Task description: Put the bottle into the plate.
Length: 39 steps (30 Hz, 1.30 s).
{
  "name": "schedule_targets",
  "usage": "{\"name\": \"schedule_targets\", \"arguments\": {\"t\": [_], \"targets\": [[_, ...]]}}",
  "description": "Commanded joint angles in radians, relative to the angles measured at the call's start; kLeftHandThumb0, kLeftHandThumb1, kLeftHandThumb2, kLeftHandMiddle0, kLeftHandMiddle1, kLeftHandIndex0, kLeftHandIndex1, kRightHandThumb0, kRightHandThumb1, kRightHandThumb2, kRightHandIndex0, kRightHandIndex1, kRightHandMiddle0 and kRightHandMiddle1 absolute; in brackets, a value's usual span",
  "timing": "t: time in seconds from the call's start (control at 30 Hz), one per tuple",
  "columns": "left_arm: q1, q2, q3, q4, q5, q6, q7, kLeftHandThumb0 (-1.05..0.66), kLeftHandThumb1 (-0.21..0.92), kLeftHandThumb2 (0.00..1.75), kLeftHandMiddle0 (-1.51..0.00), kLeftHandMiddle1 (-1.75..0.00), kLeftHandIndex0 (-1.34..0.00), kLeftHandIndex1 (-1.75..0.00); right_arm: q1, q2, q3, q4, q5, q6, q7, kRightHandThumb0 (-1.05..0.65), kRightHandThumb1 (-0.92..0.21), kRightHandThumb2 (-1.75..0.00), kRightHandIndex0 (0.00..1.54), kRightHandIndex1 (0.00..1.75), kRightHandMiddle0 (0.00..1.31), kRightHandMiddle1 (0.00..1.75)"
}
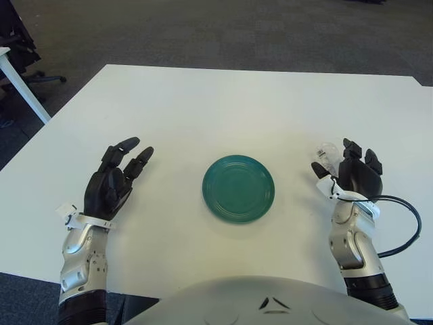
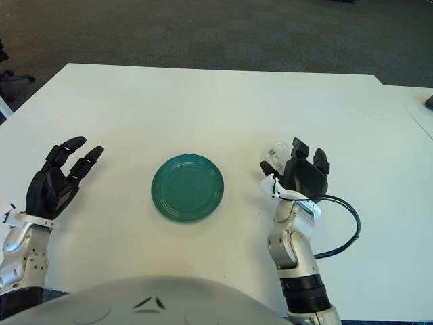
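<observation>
Reaching at the table's right side, the right hand sits just right of a clear bottle — fingers spread, not closed on it. Left hand open, idle left of the green plate.

Right eye: bottle lies right of the plate — apart.

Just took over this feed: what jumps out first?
A green plate sits at the middle of the white table. To its right, the right hand is up against a small clear bottle. The left hand shows to the plate's left, fingers spread.
</observation>
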Motion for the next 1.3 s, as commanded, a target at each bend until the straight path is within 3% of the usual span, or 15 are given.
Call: {"name": "schedule_targets", "arguments": {"t": [0.0, 0.57, 0.73, 1.27], "targets": [[-0.011, 0.017, 0.01, -0.006, -0.011, 0.011, 0.003, -0.61, 0.92, 0.48, -0.41, -0.29, -0.09, -1.1, -0.009, 0.008, -0.012, -0.008, 0.005, -0.01, -0.018, -1.05, -0.92, -0.57, 0.27, 0.07, 0.0, 0.47], [-0.015, 0.017, 0.012, -0.016, -0.009, 0.022, 0.008, -0.61, 0.92, 0.48, -0.41, -0.29, -0.09, -1.1, -0.018, 0.024, -0.043, 0.001, 0.035, -0.061, -0.073, -1.05, -0.92, -0.42, 0.39, 0.14, 0.0, 0.85], [-0.009, 0.015, 0.011, -0.03, -0.01, 0.028, 0.012, -0.61, 0.92, 0.48, -0.41, -0.29, -0.09, -1.1, -0.019, 0.023, -0.048, 0.0, 0.043, -0.069, -0.078, -1.05, -0.92, -0.33, 0.3, 0.46, 0.0, 0.91], [0.027, 0.016, 0.019, -0.103, -0.024, 0.062, 0.024, -0.61, 0.92, 0.48, -0.41, -0.29, -0.09, -1.1, -0.002, 0.025, -0.054, -0.028, 0.038, -0.062, -0.056, -1.0, -0.92, -0.26, 0.24, 0.65, 0.0, 1.0]]}}
